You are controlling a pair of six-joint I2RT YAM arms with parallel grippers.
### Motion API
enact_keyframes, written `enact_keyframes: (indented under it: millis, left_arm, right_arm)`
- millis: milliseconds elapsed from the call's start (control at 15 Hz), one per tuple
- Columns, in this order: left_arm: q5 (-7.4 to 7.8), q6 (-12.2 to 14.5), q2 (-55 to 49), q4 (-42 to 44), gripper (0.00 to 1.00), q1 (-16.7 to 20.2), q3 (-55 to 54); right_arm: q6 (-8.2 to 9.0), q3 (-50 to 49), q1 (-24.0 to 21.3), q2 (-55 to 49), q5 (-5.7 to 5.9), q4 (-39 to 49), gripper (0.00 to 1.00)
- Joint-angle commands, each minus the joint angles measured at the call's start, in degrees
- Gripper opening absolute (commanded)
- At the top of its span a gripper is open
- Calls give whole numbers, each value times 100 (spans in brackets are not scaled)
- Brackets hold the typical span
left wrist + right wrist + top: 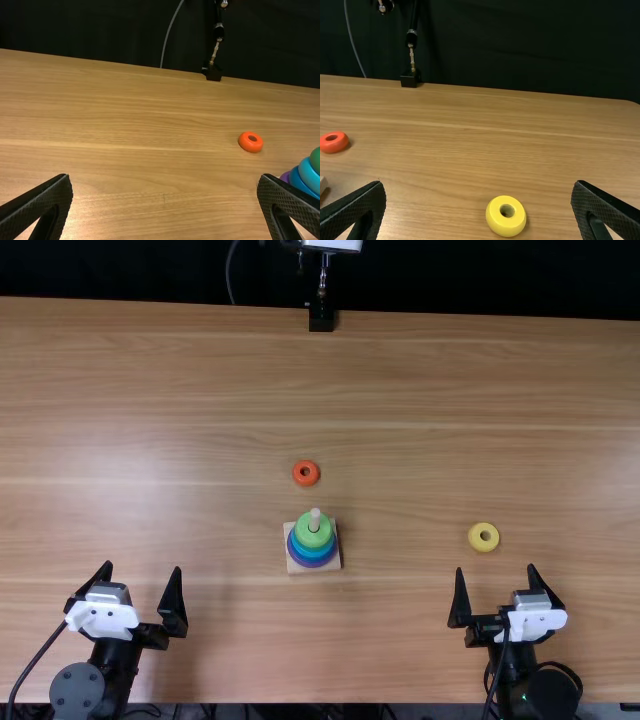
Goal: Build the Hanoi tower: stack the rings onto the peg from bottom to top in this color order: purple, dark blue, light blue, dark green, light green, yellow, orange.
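1. Top view: on the light brown wooden table (200,390), my black two-fingered right gripper (495,569) and left gripper (143,567) stand spread, empty.
2. Ring stack (313,543), light green uppermost: I mustn't nudge it.
3. Round yellow ring (475,538), near my right gripper: I'd pinch its sides evenly, keep it level.
4. Small orange ring (306,482), beyond the stack: last.
5. Pale upright peg (315,517): centre above, then lower.

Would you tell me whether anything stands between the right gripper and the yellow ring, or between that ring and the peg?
Nothing visible stands between the right gripper and the yellow ring, nor between that ring and the peg.
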Motion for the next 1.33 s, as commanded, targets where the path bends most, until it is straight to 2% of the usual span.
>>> enact_keyframes:
  millis: [0, 200, 600, 933, 1267]
  left_arm:
    - [31, 24, -67, -73, 100, 95, -309]
    - [31, 24, -67, -73, 100, 95, -309]
    - [31, 24, -67, -73, 100, 95, -309]
    - [31, 24, -67, -73, 100, 95, -309]
    - [31, 24, -67, -73, 100, 95, -309]
  right_arm:
    - [18, 72, -150, -73, 24, 15, 100]
    - [39, 1136, -405, 103, -8, 47, 100]
    - [50, 2894, -388, 2607, 45, 58, 100]
    - [-3, 3975, -379, 5086, 35, 58, 100]
    - [-24, 4933, -405, 7160, 35, -702, 100]
